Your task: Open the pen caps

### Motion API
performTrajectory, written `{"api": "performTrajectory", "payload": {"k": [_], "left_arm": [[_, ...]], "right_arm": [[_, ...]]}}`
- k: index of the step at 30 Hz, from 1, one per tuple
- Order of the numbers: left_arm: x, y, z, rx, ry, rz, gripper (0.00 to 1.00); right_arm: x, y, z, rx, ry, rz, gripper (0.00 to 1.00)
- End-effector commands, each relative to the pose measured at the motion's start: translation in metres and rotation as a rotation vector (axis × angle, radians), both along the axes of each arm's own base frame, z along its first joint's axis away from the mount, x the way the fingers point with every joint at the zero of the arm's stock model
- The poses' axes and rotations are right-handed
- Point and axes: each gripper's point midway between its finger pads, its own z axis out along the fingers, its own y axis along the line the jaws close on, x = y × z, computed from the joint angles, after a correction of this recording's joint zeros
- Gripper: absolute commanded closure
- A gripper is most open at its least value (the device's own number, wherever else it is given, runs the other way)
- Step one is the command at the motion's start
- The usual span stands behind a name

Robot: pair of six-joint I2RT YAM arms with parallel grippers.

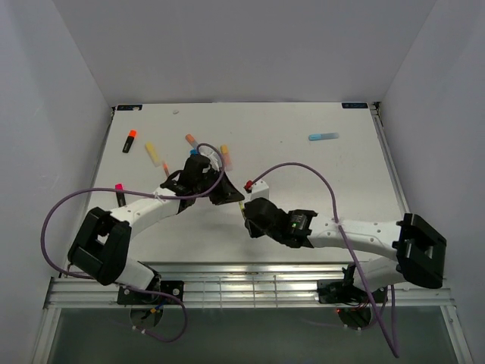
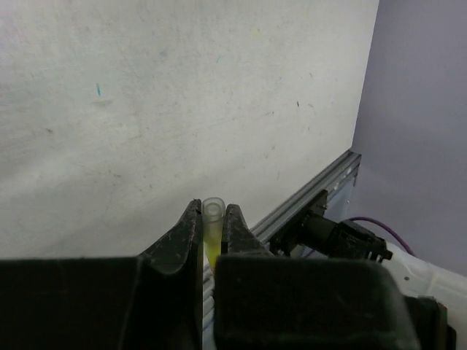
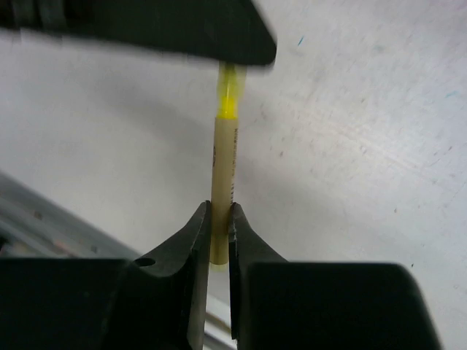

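so, left fingers (image 2: 175,248) pinch cap (image 2: 212,214), right fingers (image 3: 191,248) pen (image 3: 222,168)

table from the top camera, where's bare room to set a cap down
Bare: the far middle of the table, between the orange pen and the blue pen; also the right side, between the blue pen and the right arm. Crowded: the far left around the black marker, and between the two arms.

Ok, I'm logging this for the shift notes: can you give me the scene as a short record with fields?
left gripper: shut on yellow cap
right gripper: shut on cream pen body
cap state: sliding off, yellow neck visible
loose on table: blue pen, orange-capped pen
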Motion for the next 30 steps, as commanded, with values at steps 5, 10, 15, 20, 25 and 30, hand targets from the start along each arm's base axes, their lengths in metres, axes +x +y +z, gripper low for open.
{"api": "performTrajectory", "payload": {"k": [5,10,15,20,25,30], "left_arm": [[0.061,0.031,0.102,-0.181,-0.495,0.098,1.00],[0.064,0.037,0.098,-0.170,-0.459,0.127,1.00],[0.050,0.031,0.047,-0.063,-0.281,0.068,1.00],[0.030,0.026,0.024,-0.041,-0.246,0.033,1.00],[0.022,0.007,0.001,-0.030,-0.185,-0.030,1.00],[0.014,-0.014,-0.025,-0.011,-0.110,-0.092,1.00]], "right_arm": [[-0.087,0.030,0.027,0.364,0.243,0.485,0.92],[-0.077,0.020,0.033,0.442,0.253,0.434,0.92],[-0.017,-0.027,0.002,0.293,0.242,0.117,0.92],[0.038,-0.053,-0.002,0.192,0.165,-0.082,0.92],[0.070,-0.059,-0.004,0.145,0.142,-0.137,0.92],[0.089,-0.067,-0.020,0.099,0.167,-0.180,0.92]]}}
